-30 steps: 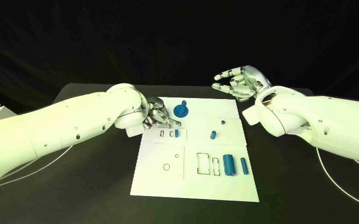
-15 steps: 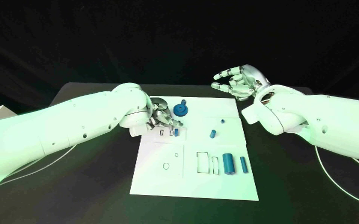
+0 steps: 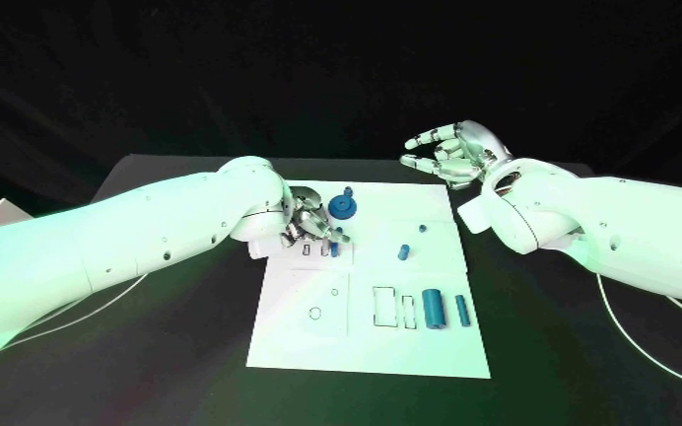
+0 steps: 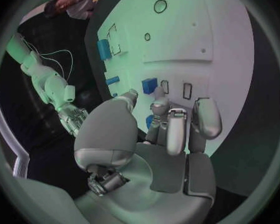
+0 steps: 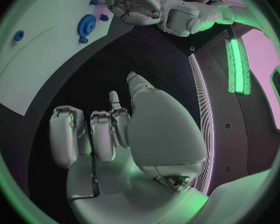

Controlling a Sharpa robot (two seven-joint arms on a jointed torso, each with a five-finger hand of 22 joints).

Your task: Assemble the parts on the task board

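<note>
The white task board (image 3: 373,347) lies in the middle of the black table. My left hand (image 3: 307,225) hovers over its far left part, fingers curled down toward a small blue block (image 3: 334,247) (image 4: 149,85) that sits beside two slots. A bit of blue (image 4: 150,120) shows between the thumb and fingers; I cannot tell whether it is held. A blue gear (image 3: 343,210) (image 5: 86,24) stands just beside this hand. My right hand (image 3: 453,154) is raised beyond the board's far right corner, fingers spread and empty.
More blue parts lie on the board: a small peg (image 3: 422,228), a short piece (image 3: 404,252), a cylinder (image 3: 432,309) and a bar (image 3: 462,310) next to a rectangular outline (image 3: 385,308). A ring outline (image 3: 314,317) marks the near left.
My left hand has crept a little toward the small blue block by the slots. The right hand has barely moved.
</note>
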